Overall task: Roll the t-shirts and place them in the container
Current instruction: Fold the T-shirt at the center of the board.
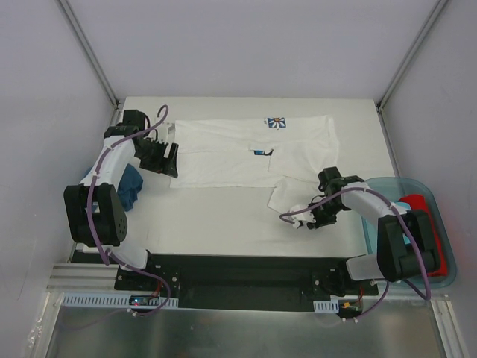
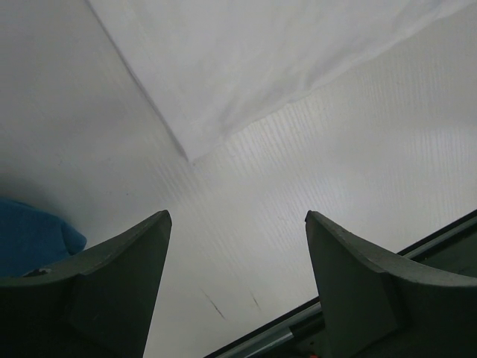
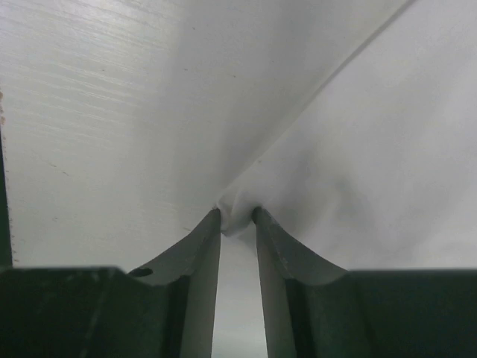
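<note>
The white t-shirt (image 1: 246, 149) lies spread and partly folded on the table, with its daisy print (image 1: 277, 121) at the far edge. My right gripper (image 1: 317, 212) (image 3: 237, 216) is shut on a corner of the white shirt (image 3: 358, 149) at its near right flap. My left gripper (image 1: 170, 158) (image 2: 237, 216) is open and empty well above the table, beside the shirt's left corner (image 2: 246, 67). A bundled blue shirt (image 1: 133, 186) (image 2: 30, 237) lies by the left arm. A red shirt (image 1: 423, 212) lies in the bin at the right.
A light blue plastic bin (image 1: 402, 184) stands at the table's right edge behind the right arm. The black rail of the table's near edge (image 2: 417, 242) shows in the left wrist view. White walls enclose the table (image 1: 223, 224) on three sides.
</note>
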Tool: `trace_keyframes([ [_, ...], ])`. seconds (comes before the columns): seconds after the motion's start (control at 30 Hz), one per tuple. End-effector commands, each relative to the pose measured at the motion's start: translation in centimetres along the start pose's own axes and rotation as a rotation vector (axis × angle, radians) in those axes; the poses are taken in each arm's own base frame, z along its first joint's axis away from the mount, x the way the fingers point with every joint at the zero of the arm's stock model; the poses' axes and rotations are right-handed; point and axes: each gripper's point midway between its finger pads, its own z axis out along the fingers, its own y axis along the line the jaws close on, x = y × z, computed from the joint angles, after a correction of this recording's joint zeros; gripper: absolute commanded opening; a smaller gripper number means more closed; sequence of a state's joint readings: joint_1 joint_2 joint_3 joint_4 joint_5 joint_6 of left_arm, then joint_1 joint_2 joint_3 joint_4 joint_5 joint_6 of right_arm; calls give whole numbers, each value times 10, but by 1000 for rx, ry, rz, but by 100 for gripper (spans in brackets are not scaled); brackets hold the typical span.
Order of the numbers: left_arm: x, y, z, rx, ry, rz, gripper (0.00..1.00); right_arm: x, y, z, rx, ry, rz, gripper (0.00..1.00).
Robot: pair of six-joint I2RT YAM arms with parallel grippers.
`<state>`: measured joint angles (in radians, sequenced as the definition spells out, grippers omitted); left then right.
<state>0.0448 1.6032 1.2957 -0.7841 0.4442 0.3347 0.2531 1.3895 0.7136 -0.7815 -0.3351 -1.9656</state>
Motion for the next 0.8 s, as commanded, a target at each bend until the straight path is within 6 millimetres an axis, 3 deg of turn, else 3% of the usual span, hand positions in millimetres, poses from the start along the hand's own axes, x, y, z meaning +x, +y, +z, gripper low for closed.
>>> trace_keyframes([
  [0.0,8,4,-1,-6,25,-17,73,8,3,6,-33,30,-47,20],
  [0.03,11,3,-1,-10,29,-46,73,8,0,4,-17,37,-37,15],
  [0.07,14,2,0,-5,33,-65,73,8,-3,1,-1,42,14,3],
  [0.1,17,0,1,0,40,-82,73,8,-6,-3,18,45,48,1],
  [0.3,36,2,19,-6,92,-248,73,-1,-13,-22,132,25,260,1],
  [0.4,33,16,29,-50,115,-266,69,-7,-15,-25,168,7,415,1],
  [0.53,25,27,44,-45,144,-274,57,-3,-18,-30,174,48,588,1],
  [0.6,22,30,48,-43,151,-271,50,-6,-19,-33,186,36,600,1],
  [0.77,36,40,67,-43,239,-301,47,-4,-12,-34,174,53,574,1],
])
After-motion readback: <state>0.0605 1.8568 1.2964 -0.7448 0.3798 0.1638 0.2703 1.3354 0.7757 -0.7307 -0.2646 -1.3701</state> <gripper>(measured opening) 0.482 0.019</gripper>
